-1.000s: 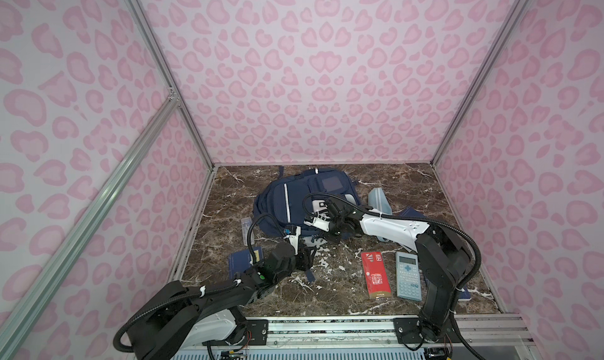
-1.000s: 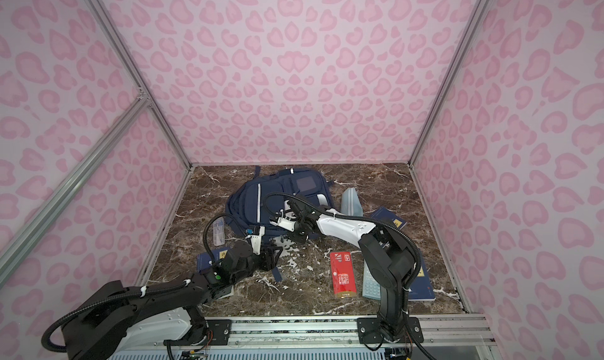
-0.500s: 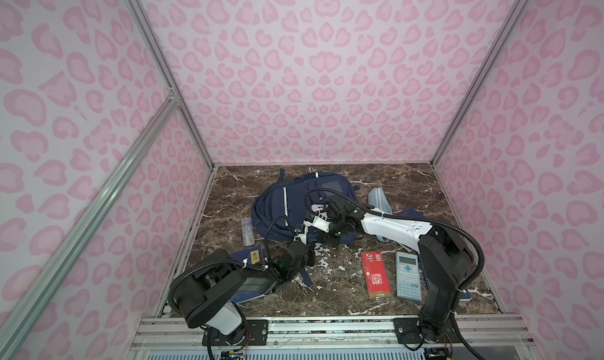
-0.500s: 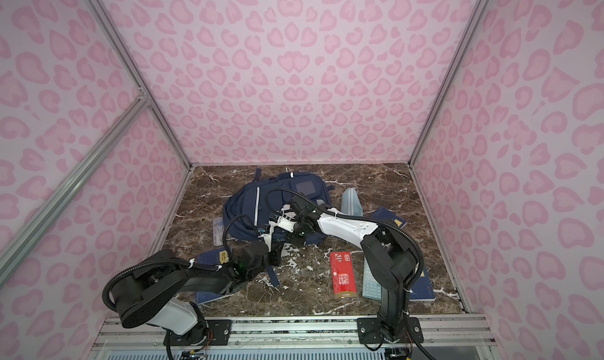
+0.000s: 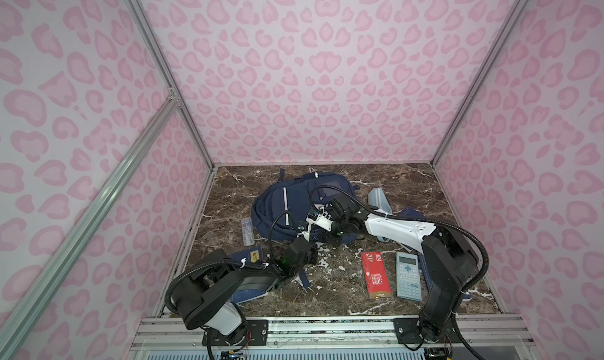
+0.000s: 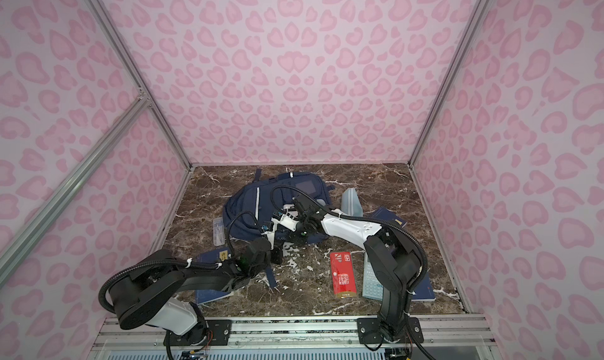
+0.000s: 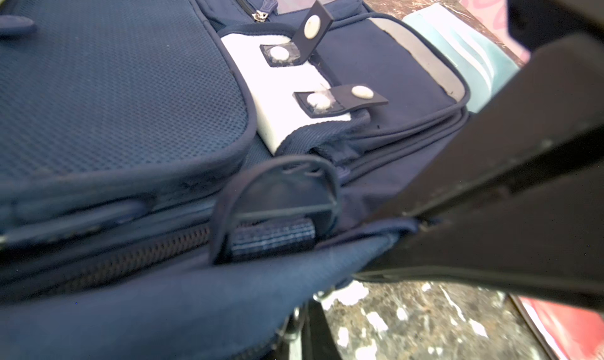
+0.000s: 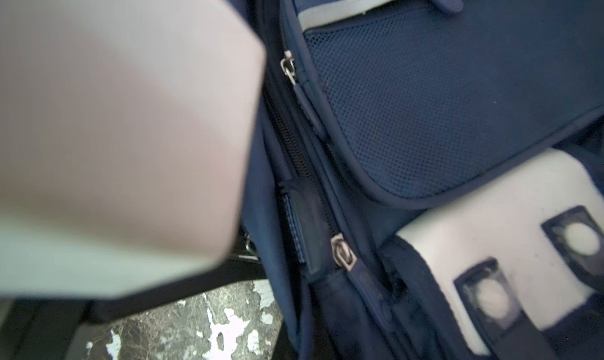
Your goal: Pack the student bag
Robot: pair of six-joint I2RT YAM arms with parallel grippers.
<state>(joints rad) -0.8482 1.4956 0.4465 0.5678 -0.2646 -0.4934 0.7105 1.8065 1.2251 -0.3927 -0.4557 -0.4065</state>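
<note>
At the back middle of the table (image 5: 411, 185) the bag (image 5: 287, 208) lies flat, pockets up, its near edge toward both arms. Nothing looks packed yet: a book (image 5: 248, 256), the calculator (image 5: 408, 276), the red box (image 5: 376, 275) and the pouch (image 5: 379, 198) lie loose around it.

The biggest risk is the whole bag sliding. It is soft and unanchored, so a pull on one edge would likely drag it rather than open it. It could then push the clear case (image 5: 247, 232) beside it or ride over the book.

The left gripper (image 7: 395, 240) is closed and seems to pinch a fold of the bag's near edge. So thin a bite of smooth cloth may slip free under load.

The right gripper (image 5: 322, 223) is closed too, low over the bag, but I cannot tell what it holds. The two wrists crowd close, so they could knock together.

Smallest worry: the zipper pull (image 8: 341, 253) is tiny, lies flat along the seam, and is easy to miss.
</note>
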